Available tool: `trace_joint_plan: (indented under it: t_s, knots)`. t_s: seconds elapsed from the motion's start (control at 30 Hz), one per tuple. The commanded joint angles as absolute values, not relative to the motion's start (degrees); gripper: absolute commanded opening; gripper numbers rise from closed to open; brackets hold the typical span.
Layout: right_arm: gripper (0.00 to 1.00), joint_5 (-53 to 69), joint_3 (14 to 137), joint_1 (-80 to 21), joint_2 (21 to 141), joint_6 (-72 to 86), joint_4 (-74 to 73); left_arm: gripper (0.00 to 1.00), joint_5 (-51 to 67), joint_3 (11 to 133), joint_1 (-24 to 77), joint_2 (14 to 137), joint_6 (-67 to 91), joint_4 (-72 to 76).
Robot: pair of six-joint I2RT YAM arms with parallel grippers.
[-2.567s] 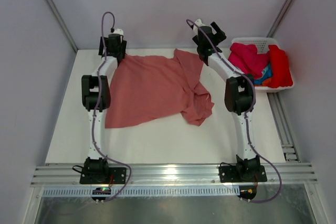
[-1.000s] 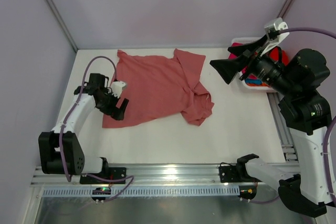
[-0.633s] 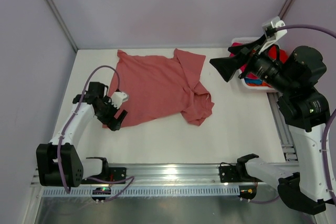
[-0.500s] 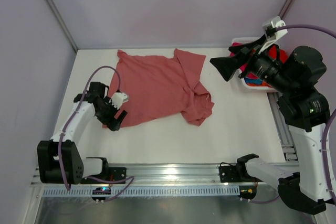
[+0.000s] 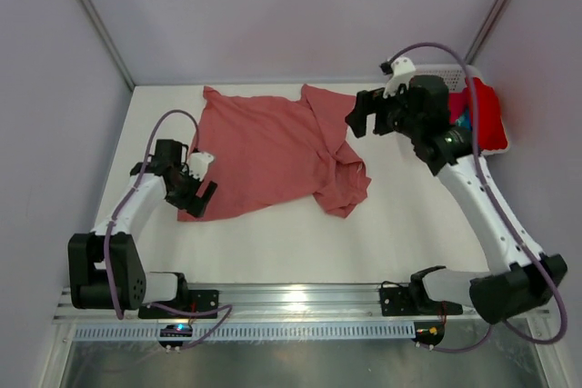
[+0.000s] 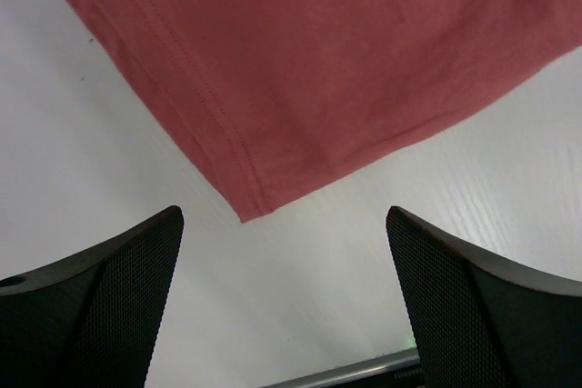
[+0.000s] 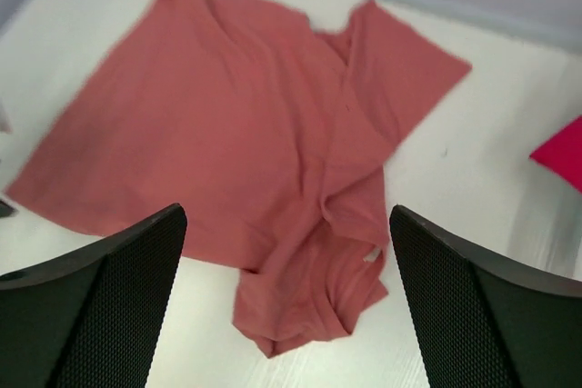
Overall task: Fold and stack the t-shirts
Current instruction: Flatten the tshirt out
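Note:
A salmon t-shirt [image 5: 268, 147] lies spread on the white table, its right side bunched into folds [image 5: 346, 184]. My left gripper [image 5: 194, 197] hovers open just in front of the shirt's near-left hem corner [image 6: 245, 213]. Only bare table lies between its fingers [image 6: 100, 306]. My right gripper [image 5: 368, 118] hangs open above the shirt's right sleeve, looking down on the whole shirt [image 7: 255, 134] and its crumpled part [image 7: 314, 302]. A red t-shirt [image 5: 488, 115] sits in the basket. A magenta edge [image 7: 559, 154] shows at the right of the right wrist view.
The white plastic basket [image 5: 455, 68] stands at the back right corner, partly hidden by my right arm. Grey walls close in the left, back and right. An aluminium rail [image 5: 300, 300] runs along the near edge.
My right arm has swung down from high near the camera to hover over the shirt's right side. My left gripper has edged slightly back at the hem corner. The shirt has not moved.

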State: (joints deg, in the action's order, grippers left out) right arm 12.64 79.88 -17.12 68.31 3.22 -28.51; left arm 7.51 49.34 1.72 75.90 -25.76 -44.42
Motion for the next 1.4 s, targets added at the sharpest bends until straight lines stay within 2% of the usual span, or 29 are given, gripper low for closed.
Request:
trace_joint_plan:
  t_s: [0.0, 0.13, 0.2, 0.3, 0.47, 0.87, 0.97, 1.37]
  knots:
    - [0.95, 5.45, 72.87, -16.35, 75.48, 0.44, -28.48, 0.95, 4.39, 48.87, 0.18, 74.01, -20.75, -38.85]
    - [0.91, 6.93, 68.83, -13.55, 82.96, 2.10, -30.23, 0.97, 6.85, 49.48, -5.61, 73.39, -16.89, -37.18]
    - [0.88, 8.52, 67.50, -12.40, 86.65, 3.51, -31.81, 0.98, 12.54, 50.80, -9.38, 73.48, -15.74, -37.88]
    - [0.87, 9.76, 64.70, -11.16, 88.24, 4.39, -31.91, 0.98, 18.88, 51.77, -14.74, 73.57, -15.29, -38.93]
    - [0.87, 9.67, 61.09, -11.07, 86.40, 3.96, -30.32, 0.98, 21.88, 51.42, -19.86, 74.53, -15.12, -38.94]
    - [0.86, 15.11, 62.84, -11.07, 95.44, 2.55, -30.32, 0.97, 27.51, 51.59, -20.30, 75.41, -17.75, -41.74]
    - [0.83, 17.84, 63.28, -11.07, 97.81, 2.55, -30.32, 0.97, 30.31, 51.94, -20.21, 76.99, -18.89, -42.62]
    - [0.82, 21.97, 64.34, -11.07, 101.60, 1.84, -30.67, 0.94, 30.23, 52.82, -20.74, 83.32, -19.60, -42.54]
